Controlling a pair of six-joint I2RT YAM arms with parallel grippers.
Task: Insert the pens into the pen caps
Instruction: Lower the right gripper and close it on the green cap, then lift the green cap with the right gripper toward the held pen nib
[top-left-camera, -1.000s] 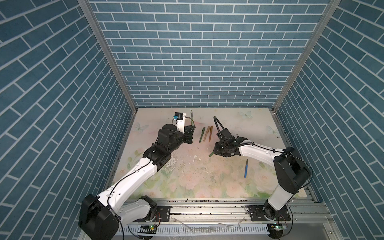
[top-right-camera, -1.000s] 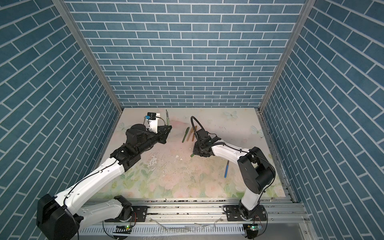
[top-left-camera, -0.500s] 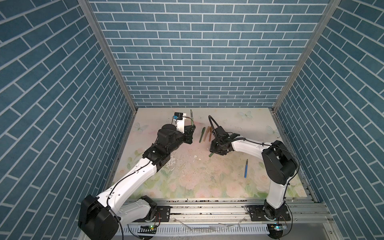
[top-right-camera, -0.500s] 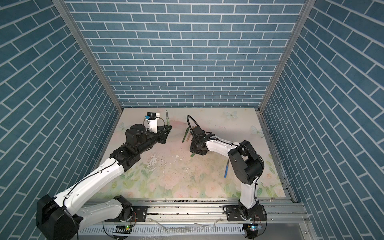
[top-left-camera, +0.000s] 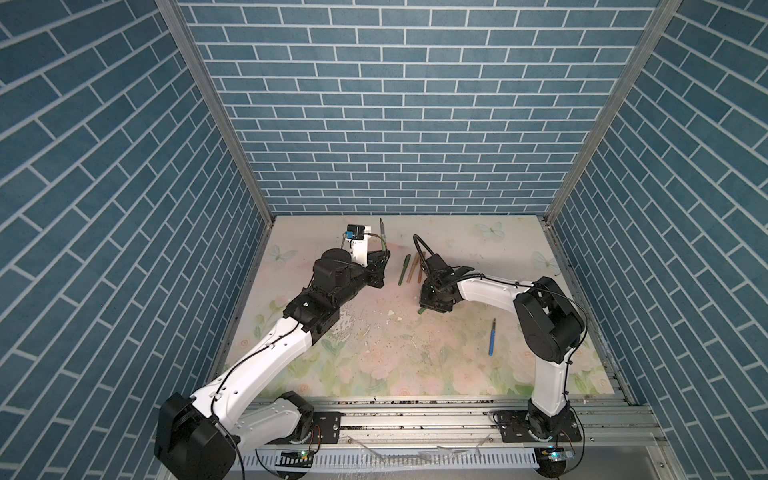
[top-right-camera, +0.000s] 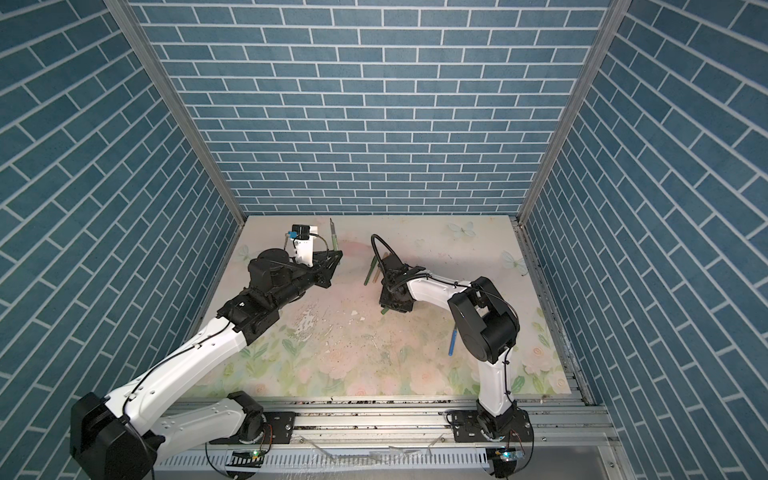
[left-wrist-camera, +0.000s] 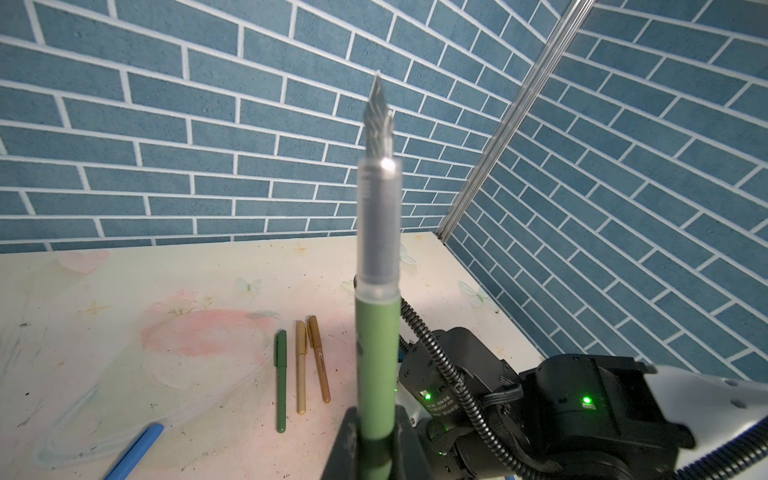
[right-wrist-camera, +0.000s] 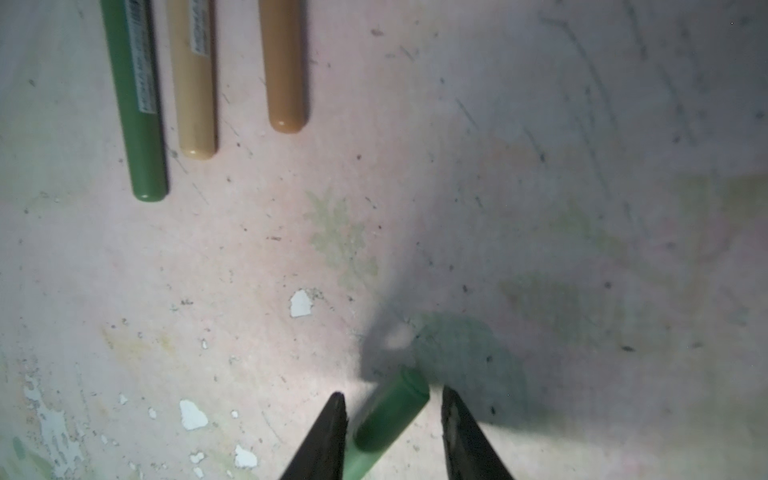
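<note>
Right of centre in a top view, your right gripper (top-left-camera: 432, 301) has swung astride the green cap (right-wrist-camera: 390, 415) on the bench (top-left-camera: 374, 332), jaws spread to grab, while your left gripper (left-wrist-camera: 376, 436) pinches the green pen (left-wrist-camera: 376, 353) upright.

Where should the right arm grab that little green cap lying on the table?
I'd grip across the middle of the green cap, coming down from above: it lies flat, a short round tube, and the jaws stand open on either side.

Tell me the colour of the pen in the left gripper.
The pen is green with a clear front section; clearest in left wrist view.
</note>
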